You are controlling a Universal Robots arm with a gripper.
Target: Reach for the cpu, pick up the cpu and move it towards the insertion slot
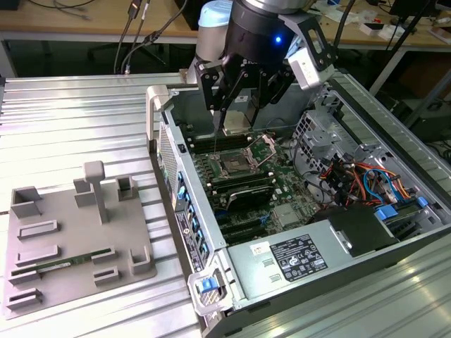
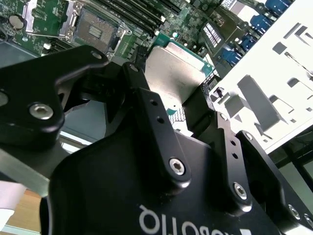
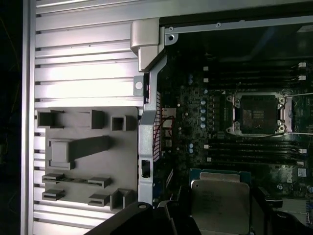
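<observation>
The insertion slot [image 1: 234, 166] was left uncovered from above, its frame swung open, with air seen between it and the cpu [image 1: 236, 121] held by the gripper [image 1: 237, 105]. The slot was flanked on two sides by long memory slots [image 1: 243, 189]. Passage was bounded by the case wall [image 1: 184, 184] and, toward the exterior view's right, by the drive cage [image 1: 325, 125] and what was taken to be loose cabling [image 1: 352, 179].

Grey fixture tray [image 1: 70, 239] lies beside the open computer case [image 1: 352, 232]
</observation>
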